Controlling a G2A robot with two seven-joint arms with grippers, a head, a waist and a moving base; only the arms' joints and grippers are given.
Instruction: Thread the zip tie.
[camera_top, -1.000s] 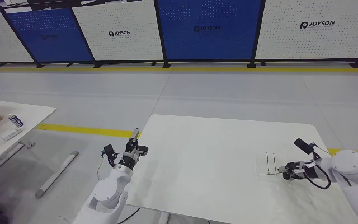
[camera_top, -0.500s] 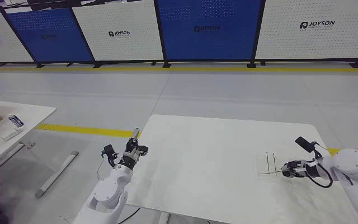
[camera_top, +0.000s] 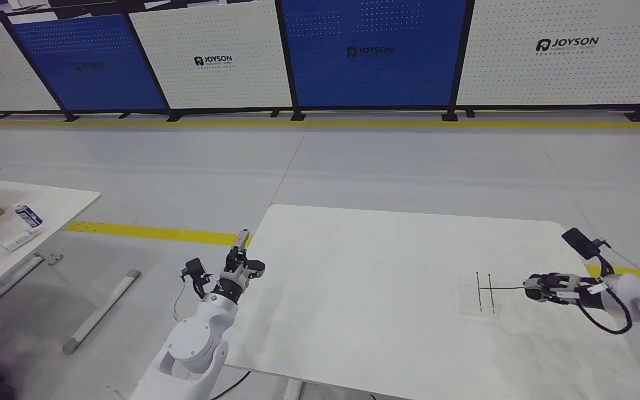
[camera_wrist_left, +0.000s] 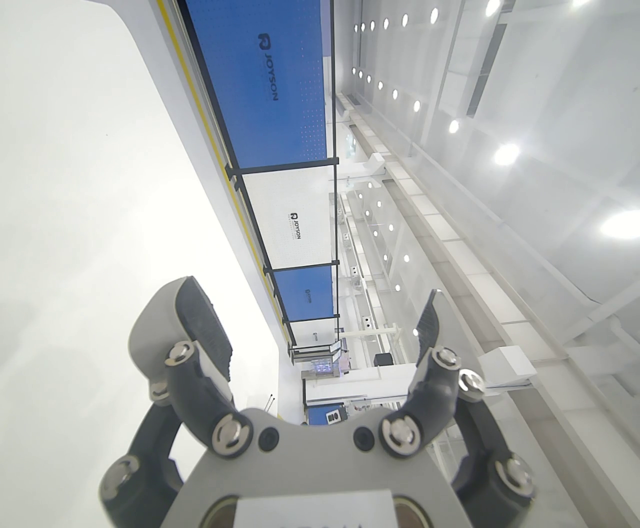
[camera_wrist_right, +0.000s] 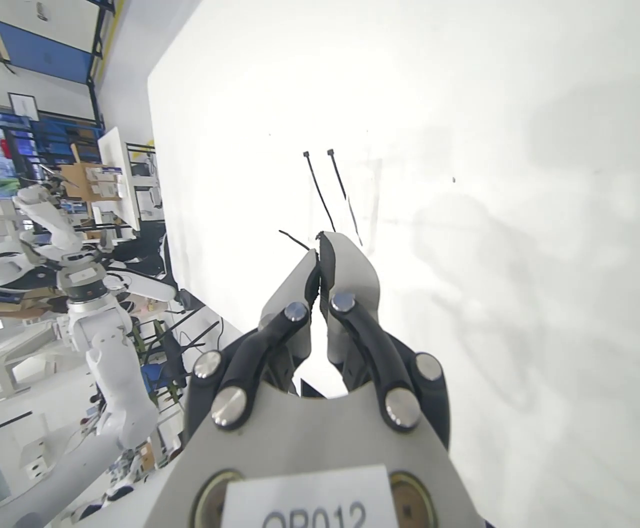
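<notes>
Two spare zip ties (camera_wrist_right: 320, 192) lie side by side on the tabletop (camera_top: 380, 280). My right claw (camera_wrist_right: 319, 247) is clamped on a third zip tie (camera_top: 505, 289) that crosses them. My left claw (camera_wrist_left: 312, 295) hangs spread wide, well apart. I worry the thin strap twists in the pinch and misses its head.

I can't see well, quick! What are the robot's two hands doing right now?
Left gripper: open, holding nothing.
Right gripper: closed on a zip tie.
</notes>
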